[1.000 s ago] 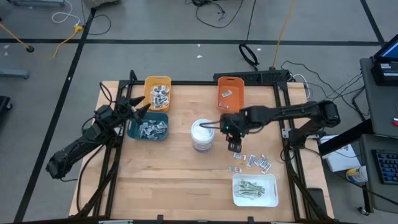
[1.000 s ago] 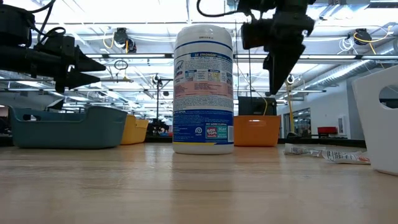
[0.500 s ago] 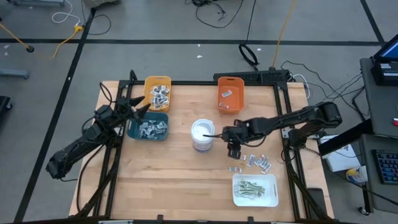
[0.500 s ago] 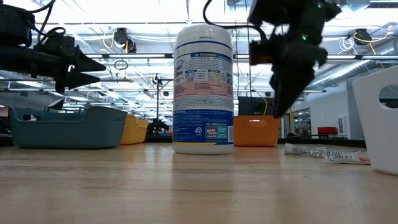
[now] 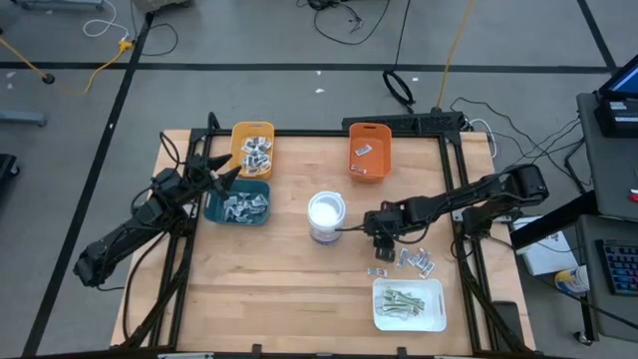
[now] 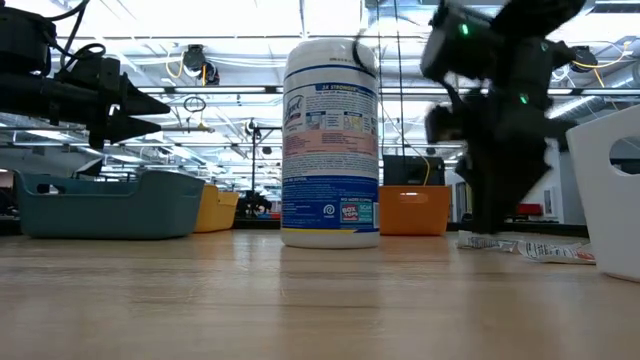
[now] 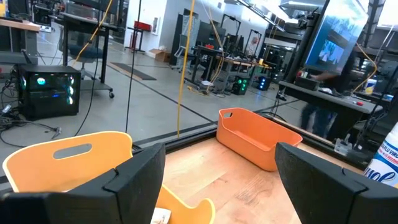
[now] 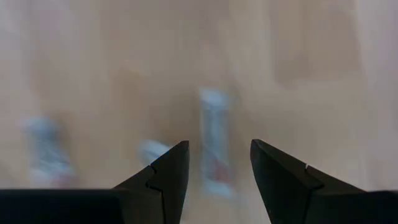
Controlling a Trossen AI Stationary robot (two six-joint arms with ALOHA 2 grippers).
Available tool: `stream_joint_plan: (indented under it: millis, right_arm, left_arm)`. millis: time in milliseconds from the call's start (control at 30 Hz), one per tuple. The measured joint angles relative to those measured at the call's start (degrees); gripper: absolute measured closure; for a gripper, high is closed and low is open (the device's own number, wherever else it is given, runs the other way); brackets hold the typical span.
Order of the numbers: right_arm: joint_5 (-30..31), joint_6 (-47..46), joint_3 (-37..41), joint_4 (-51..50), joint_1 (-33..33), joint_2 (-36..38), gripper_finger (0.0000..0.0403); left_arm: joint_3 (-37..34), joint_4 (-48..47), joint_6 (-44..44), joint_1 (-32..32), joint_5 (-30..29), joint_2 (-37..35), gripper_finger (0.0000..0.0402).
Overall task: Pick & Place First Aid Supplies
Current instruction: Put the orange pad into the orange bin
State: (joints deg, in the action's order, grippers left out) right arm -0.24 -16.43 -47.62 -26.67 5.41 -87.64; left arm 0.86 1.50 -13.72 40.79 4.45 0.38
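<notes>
Right gripper (image 5: 383, 246) is dropping fast onto the loose packets (image 5: 414, 258) near the bench's right edge — fingers apart, holding nothing, lining up a pick.

Both arms are dark, near-black jointed tubes with black cables running alongside. The left arm (image 5: 140, 224) ends in tapered, wedge-shaped black fingers (image 7: 140, 177) with flat matte faces. The right arm (image 5: 449, 199) carries small green indicator lights near its wrist.
</notes>
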Motion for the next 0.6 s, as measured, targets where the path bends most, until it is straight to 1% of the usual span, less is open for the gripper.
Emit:
stream_joint_plan:
  millis: [167,267,400,600]
  right_arm:
    - [0.2,1.0,1.6,0.3,0.0,-0.1,0.0239]
    - [0.2,2.1,1.6,0.6,0.0,-0.1,0.0248]
    - [0.3,2.4,1.6,1.5,-0.1,-0.1,0.0287]
    - [0.1,3.7,1.6,2.5,0.0,-0.2,0.0366]
  left_arm:
    - [0.0,0.0,0.0,0.0,0.0,0.0,0.0096]
    - [0.0,0.0,0.0,0.0,0.0,0.0,0.0096]
    - [0.0,0.0,0.0,0.0,0.0,0.0,0.0096]
    - [0.0,0.0,0.0,0.0,0.0,0.0,0.0096]
